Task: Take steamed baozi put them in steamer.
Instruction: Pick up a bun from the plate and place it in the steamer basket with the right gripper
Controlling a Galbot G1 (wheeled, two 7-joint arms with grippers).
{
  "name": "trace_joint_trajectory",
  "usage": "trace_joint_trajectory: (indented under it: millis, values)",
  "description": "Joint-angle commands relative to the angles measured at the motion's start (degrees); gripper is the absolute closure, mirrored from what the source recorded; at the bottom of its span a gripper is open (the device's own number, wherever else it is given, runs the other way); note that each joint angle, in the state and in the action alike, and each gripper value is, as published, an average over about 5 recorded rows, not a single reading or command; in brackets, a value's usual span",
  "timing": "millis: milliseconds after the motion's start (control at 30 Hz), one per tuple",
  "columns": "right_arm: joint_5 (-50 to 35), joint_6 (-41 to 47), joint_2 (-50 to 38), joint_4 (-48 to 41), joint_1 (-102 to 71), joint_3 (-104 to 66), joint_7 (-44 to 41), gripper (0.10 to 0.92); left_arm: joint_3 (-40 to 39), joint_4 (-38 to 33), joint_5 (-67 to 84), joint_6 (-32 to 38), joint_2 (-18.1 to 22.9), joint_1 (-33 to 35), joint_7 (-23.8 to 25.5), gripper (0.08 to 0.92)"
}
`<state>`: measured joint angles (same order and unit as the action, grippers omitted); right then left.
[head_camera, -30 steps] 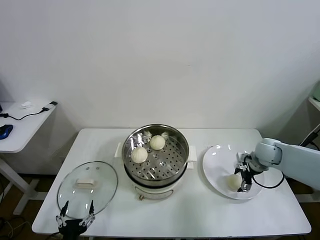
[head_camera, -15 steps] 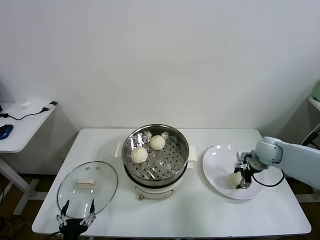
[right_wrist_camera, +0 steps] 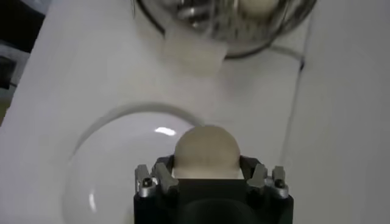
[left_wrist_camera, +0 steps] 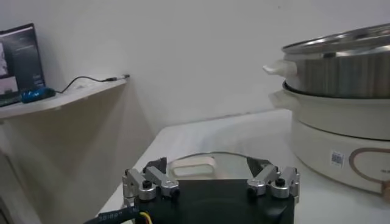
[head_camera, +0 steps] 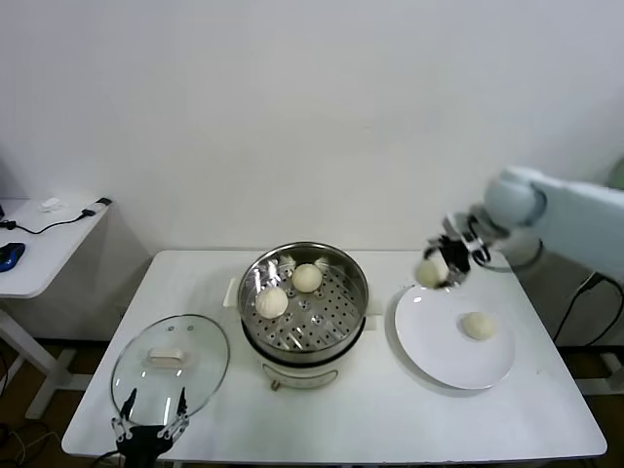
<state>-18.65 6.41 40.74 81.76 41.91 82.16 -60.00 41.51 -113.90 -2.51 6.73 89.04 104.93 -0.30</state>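
Note:
My right gripper [head_camera: 436, 265] is shut on a cream-white baozi [head_camera: 429, 273] and holds it in the air above the far left edge of the white plate [head_camera: 439, 351]. The same baozi fills the right wrist view [right_wrist_camera: 206, 151] between the fingers. One baozi [head_camera: 477, 326] lies on the plate. Two baozi [head_camera: 272, 301] [head_camera: 307, 278] sit on the perforated tray of the steel steamer [head_camera: 349, 268] at the table's middle. The steamer also shows in the right wrist view [right_wrist_camera: 268, 27] and the left wrist view [left_wrist_camera: 341, 67]. My left gripper [head_camera: 148, 421] is open at the table's front left edge.
A round glass lid [head_camera: 171, 359] with a white handle lies on the table left of the steamer, just beyond the left gripper; it shows in the left wrist view [left_wrist_camera: 194, 165]. A small white side table [head_camera: 39, 244] with cables stands at far left.
My right gripper closed on a baozi on the plate and lifted it up and to the left, toward the steamer. A second baozi now shows on the plate. The left arm has not moved.

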Motion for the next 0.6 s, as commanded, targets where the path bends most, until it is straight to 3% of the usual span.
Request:
trace_joint_trajectory:
  millis: [33, 333, 600]
  values:
    - [-1.5, -14.7, 14.7, 7.2, 14.2, -1.7, -5.6, 0.321, 0.2, -1.2, 0.2, 0.0, 0.1, 0.7, -0.2, 0.177]
    - [4.7, -22.3, 26.0, 8.5, 8.0, 0.0, -3.6, 0.328, 0.6, -2.6, 0.3, -0.1, 0.3, 1.3, -0.4, 0.177]
    - [9.6, -23.5, 31.5, 7.2, 3.4, 2.8, -2.2, 0.338, 0.8, -2.8, 0.3, 0.1, 0.4, 1.5, -0.5, 0.177]
